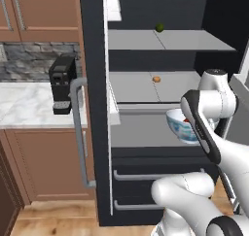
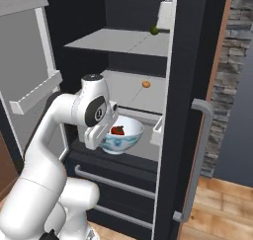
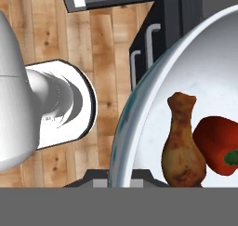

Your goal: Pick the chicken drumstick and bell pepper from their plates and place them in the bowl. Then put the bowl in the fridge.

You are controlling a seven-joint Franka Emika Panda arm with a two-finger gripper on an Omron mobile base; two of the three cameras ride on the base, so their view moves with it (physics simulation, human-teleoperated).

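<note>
— Inside the open black-bodied fridge (image 2: 183, 61), what is seen?
— A round white blue-patterned bowl (image 2: 121, 138) is held over a grey shelf (image 1: 141, 130), fingers clamped on its rim; brown chicken drumstick (image 3: 182, 146) and glossy red bell pepper (image 3: 216, 143) lie inside.

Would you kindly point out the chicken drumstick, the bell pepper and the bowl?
chicken drumstick (image 3: 182, 148): hand view, its meaty body.
bell pepper (image 3: 214, 143): hand view, its red skin.
bowl (image 2: 122, 142): right base view, its patterned outer wall.
</note>
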